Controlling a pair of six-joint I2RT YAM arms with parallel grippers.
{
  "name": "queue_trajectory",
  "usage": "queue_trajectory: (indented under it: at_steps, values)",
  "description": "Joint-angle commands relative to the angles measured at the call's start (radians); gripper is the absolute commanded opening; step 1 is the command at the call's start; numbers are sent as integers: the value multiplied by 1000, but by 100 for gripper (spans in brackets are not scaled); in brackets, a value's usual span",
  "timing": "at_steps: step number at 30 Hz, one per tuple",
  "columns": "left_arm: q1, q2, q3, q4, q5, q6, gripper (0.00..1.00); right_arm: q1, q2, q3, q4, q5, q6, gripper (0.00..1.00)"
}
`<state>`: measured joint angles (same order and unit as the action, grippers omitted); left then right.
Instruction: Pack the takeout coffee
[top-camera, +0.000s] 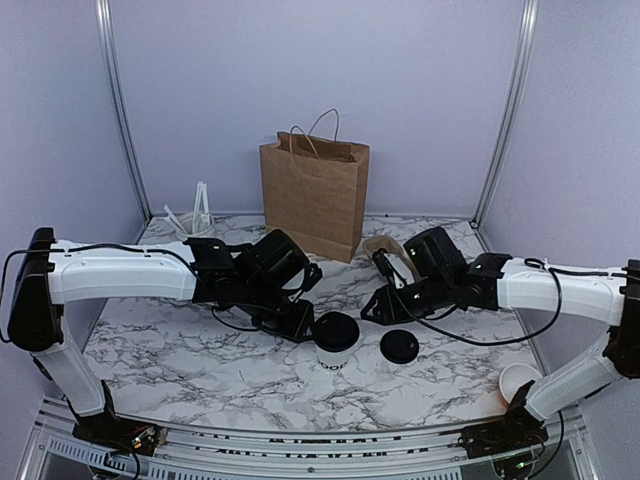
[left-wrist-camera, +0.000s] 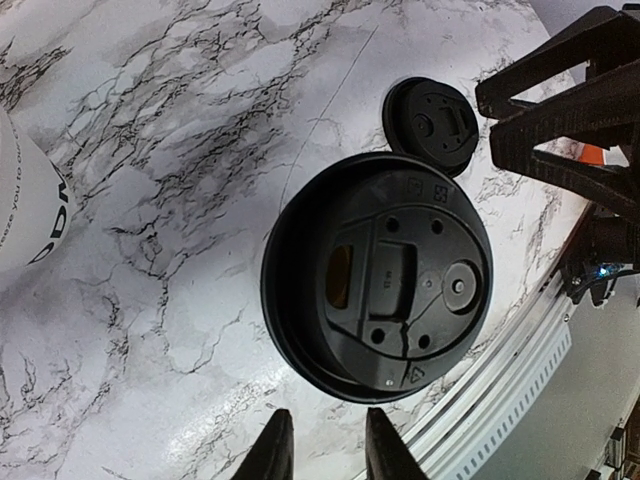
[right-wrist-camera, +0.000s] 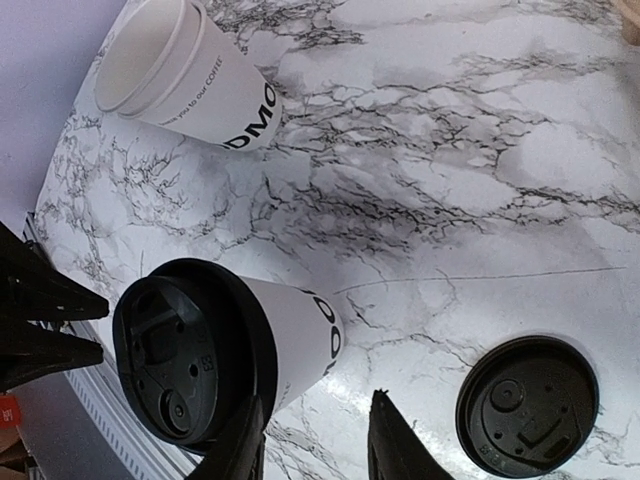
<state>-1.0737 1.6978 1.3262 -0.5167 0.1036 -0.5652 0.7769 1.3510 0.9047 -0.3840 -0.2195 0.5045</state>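
We see the coffee (top-camera: 337, 338) standing upright on the marble tabletop (top-camera: 180, 350), a little in front of centre, with its black lid on and its lettering turned to the near edge.

The left fingers (left-wrist-camera: 275, 455) hang just to its left. They are parted, with only bare tabletop in the gap. From their camera the lid sits just ahead of the tips, not between them. The right fingers (right-wrist-camera: 393, 445) are parted too and grasp nothing. They hover just behind the coffee, on its right. One tip overlaps the lid's rim in the wrist view, and we cannot tell whether it touches.

A loose lid (top-camera: 400, 346) lies flat just right of the coffee, apart from it. The paper bag (top-camera: 315, 195) stands upright at back centre with its handles up, well apart from the coffee. Both wrists crowd the stretch between the two.

A brown cardboard piece (top-camera: 385, 248) lies by the bag's right foot, behind the right wrist, and we cannot tell what it is. White sticks (top-camera: 197, 208) stand in the back left corner.

A white cup (top-camera: 520, 380) shows beside the right arm near the front right corner, partly hidden. The right wrist view also has a lidless cup (right-wrist-camera: 190, 75) with black lettering beyond the coffee, and we cannot tell if it is the same one.
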Motion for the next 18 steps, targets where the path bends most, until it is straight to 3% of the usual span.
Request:
queue_trajectory:
  at_steps: [1,18]
  values:
    - [-4,23,7,18,-6,-14,25,-12,25,-6,66,-38,23,34]
    - [-2,44,-4,22,-16,-18,25,-16,87,-18,117,-91,41,35]
